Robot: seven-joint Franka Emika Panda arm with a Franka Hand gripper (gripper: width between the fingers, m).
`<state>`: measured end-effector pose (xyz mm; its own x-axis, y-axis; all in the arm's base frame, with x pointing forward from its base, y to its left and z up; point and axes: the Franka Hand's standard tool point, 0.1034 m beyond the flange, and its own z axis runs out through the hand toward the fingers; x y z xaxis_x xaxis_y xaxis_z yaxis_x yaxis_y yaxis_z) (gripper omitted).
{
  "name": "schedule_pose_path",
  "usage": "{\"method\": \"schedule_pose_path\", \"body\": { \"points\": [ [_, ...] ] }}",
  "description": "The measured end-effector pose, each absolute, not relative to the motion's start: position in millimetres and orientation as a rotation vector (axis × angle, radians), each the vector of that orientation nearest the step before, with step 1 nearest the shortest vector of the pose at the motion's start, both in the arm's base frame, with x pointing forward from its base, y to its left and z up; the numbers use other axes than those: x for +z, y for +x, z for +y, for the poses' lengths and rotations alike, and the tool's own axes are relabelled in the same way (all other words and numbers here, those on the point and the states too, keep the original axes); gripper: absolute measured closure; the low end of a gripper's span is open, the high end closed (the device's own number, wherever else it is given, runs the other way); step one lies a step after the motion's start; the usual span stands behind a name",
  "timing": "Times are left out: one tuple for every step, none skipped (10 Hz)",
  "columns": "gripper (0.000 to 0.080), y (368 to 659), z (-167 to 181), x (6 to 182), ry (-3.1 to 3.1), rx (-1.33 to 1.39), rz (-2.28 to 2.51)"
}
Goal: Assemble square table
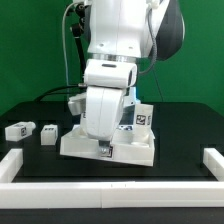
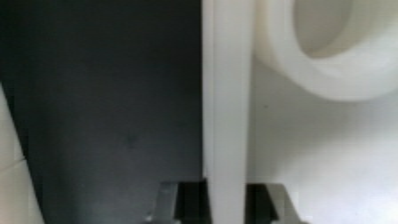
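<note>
The white square table top [image 1: 138, 150] lies on the black table in the middle of the exterior view. My gripper [image 1: 103, 150] is down at its near edge, and the arm hides much of the top. In the wrist view the top's raised rim [image 2: 228, 90] runs straight between my two dark fingers [image 2: 192, 202], which press on it from both sides. A round corner hole [image 2: 331, 45] shows beside the rim. Two tagged white legs [image 1: 18, 129] [image 1: 48, 134] lie at the exterior view's left. Another tagged leg [image 1: 143, 117] stands on the top, at its back right corner.
Long white L-shaped wall pieces border the work area at the exterior view's left [image 1: 18, 166], right [image 1: 212, 160] and front [image 1: 110, 190]. A further white tagged part [image 1: 75, 104] shows behind the arm at the left.
</note>
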<state>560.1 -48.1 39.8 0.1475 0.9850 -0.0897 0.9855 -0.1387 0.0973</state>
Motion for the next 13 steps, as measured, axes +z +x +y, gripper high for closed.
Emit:
{"method": "schedule_pose_path", "body": {
  "points": [
    [0.0747, 560, -49, 39.5, 2.243, -0.017, 2.000],
    [0.0747, 562, -46, 39.7, 2.179, -0.031, 2.057],
    [0.0747, 570, -25, 41.1, 2.153, -0.019, 2.081],
    [0.0747, 592, 7, 44.7, 2.205, 0.018, 2.039],
    [0.0747, 614, 22, 45.9, 2.141, 0.079, 2.084],
    [0.0747, 624, 27, 46.3, 2.113, 0.135, 2.079],
    [0.0747, 622, 26, 44.3, 2.122, 0.127, 2.075],
    [0.0747, 622, 25, 44.1, 2.126, 0.127, 2.072],
    [0.0747, 621, 25, 43.8, 2.128, 0.127, 2.071],
    [0.0747, 621, 25, 43.3, 2.130, 0.126, 2.069],
    [0.0747, 621, 26, 42.7, 2.138, 0.126, 2.062],
    [0.0747, 620, 36, 39.4, 2.191, 0.123, 2.023],
    [0.0747, 622, 49, 34.4, 2.200, 0.127, 2.023]
  ]
}}
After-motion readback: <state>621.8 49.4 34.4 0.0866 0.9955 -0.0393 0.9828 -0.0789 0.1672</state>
